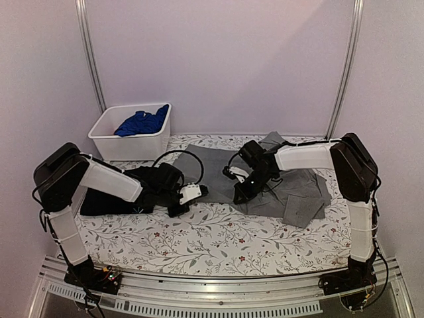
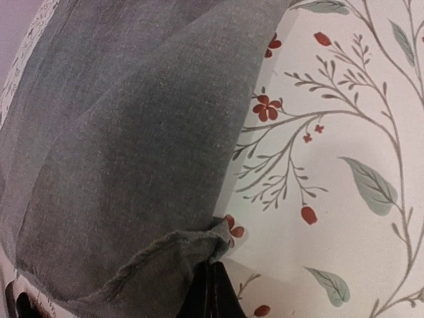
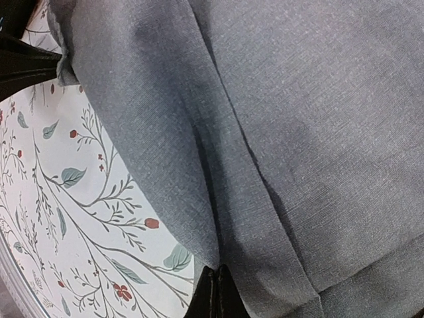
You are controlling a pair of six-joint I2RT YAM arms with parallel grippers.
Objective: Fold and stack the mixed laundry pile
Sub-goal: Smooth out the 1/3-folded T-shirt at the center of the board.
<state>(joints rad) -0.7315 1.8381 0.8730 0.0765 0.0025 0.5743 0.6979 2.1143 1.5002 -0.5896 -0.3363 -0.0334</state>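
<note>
Grey shirt (image 1: 215,173) — left jaws, right jaws pinch its edges; tips cloth-hidden.

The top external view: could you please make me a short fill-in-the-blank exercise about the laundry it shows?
1. The white bin holds a crumpled cloth of bright ____ colour.
2. The left tool and the right tool are each shut on an edge of the ____-coloured shirt.
3. The black garment lies on the robot's ____ side of the table.
Missing words: blue; grey; left.
</note>
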